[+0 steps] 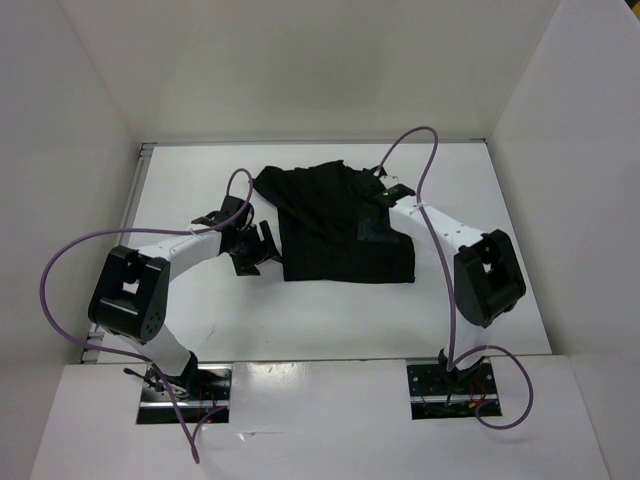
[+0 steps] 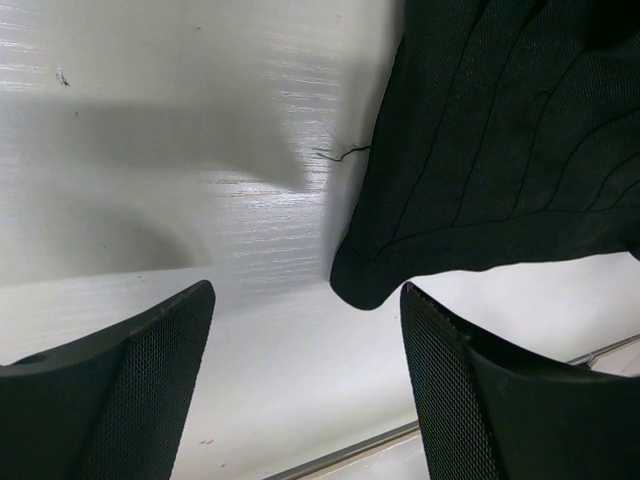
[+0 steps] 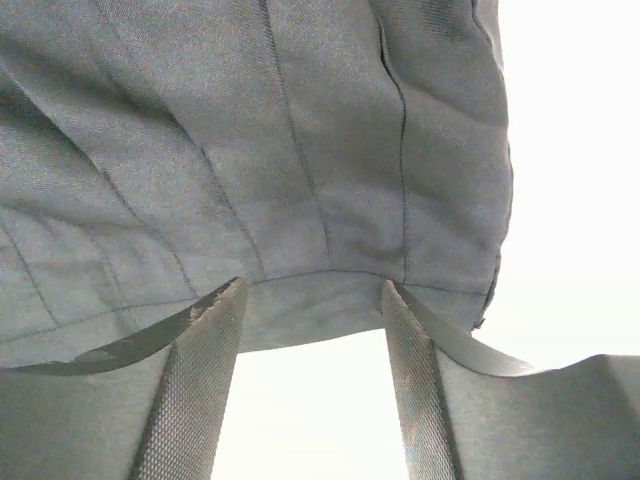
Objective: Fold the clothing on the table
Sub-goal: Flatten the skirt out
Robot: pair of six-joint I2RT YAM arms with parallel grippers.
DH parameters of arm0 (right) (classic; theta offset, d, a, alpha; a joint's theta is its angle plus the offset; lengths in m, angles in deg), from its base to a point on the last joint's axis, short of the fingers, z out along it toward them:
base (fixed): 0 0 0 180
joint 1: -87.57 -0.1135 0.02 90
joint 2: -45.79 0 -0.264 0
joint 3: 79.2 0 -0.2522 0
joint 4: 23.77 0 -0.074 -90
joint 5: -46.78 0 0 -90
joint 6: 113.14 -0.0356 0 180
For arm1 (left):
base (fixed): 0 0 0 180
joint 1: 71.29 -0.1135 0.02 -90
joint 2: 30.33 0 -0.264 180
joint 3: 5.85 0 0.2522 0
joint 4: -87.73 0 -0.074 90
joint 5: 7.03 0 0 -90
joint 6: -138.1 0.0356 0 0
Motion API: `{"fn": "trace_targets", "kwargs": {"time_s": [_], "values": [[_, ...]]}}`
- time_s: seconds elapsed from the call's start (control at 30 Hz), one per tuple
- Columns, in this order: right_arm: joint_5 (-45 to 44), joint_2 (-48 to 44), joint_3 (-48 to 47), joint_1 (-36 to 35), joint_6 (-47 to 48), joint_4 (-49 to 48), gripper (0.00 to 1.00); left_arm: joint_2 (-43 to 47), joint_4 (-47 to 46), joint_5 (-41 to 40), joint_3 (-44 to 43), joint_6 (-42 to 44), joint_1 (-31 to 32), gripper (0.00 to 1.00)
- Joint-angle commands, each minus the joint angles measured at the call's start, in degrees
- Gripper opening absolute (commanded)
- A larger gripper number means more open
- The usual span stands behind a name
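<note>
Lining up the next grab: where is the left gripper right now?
Top view: the left gripper sits left of the clothing, beside its near-left corner, over bare table. Its wrist view shows that corner just ahead of the open fingers.

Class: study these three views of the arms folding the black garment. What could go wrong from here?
1. The left fingers are open short of the clothing; only its corner lies ahead, so a shallow pinch may slip.
2. The right fingers are open at the hem; closing there may catch just the edge.
3. The far-left edge looks bunched, so a fold could trap wrinkles.
</note>
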Motion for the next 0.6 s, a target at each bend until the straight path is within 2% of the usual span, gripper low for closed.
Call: {"fn": "trace_targets", "kwargs": {"time_s": [0.0,0.3,0.47,0.57], "values": [[1.16,0.58,-0.61,-0.48,0.06,2.17,0.63,-0.30,-1.33,0.76,0.10,-0.21,0.12,0.82],[-6.03,6.29,2.90,-0.48,-3.81,4.10,0.62,0.22,-1.33,0.76,0.71,0.32,0.12,0.82],[-7.36,7.35,4.57,-0.48,-4.34,4.10,0.48,0.22,-1.33,0.76,1.24,0.32,0.12,0.82],[-6.58,7.88,6.76,-0.48,-4.34,3.40,0.37,0.75,-1.33,0.76,1.24,0.32,0.12,0.82]]}}
